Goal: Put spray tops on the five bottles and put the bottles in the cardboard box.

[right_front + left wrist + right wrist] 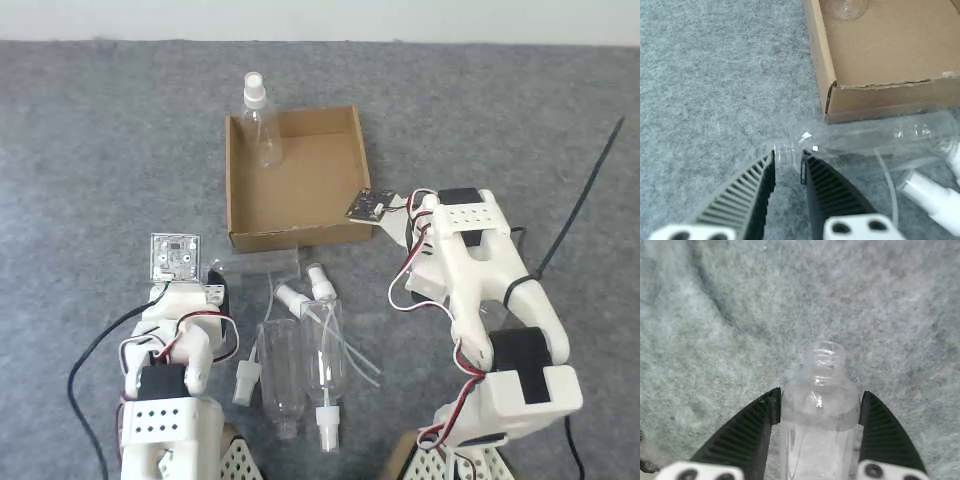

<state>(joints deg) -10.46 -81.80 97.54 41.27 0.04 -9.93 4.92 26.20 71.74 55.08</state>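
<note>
Gripping neck of bottle (875, 132) beside box (880, 92), your left gripper (787, 159) pinches tight; your right gripper (820, 395) clamps second bottle (825, 360), mouth uncapped, over carpet (715, 315).

The high camera hangs above the arms' own end of the grey felt-covered table (100, 130). It looks down and away, far enough off to take in the 2 arms and the open brown cardboard box (300, 238).

The left wrist camera sits close behind the left gripper (788, 161), low over the felt, facing the box (880, 97). These 2 views share the box's near corner and the lying clear plastic bottle (262, 265) (880, 130).

The right wrist camera looks steeply down past the right gripper (820, 394), very near the open-necked clear plastic bottle (826, 360), with felt behind.
</note>
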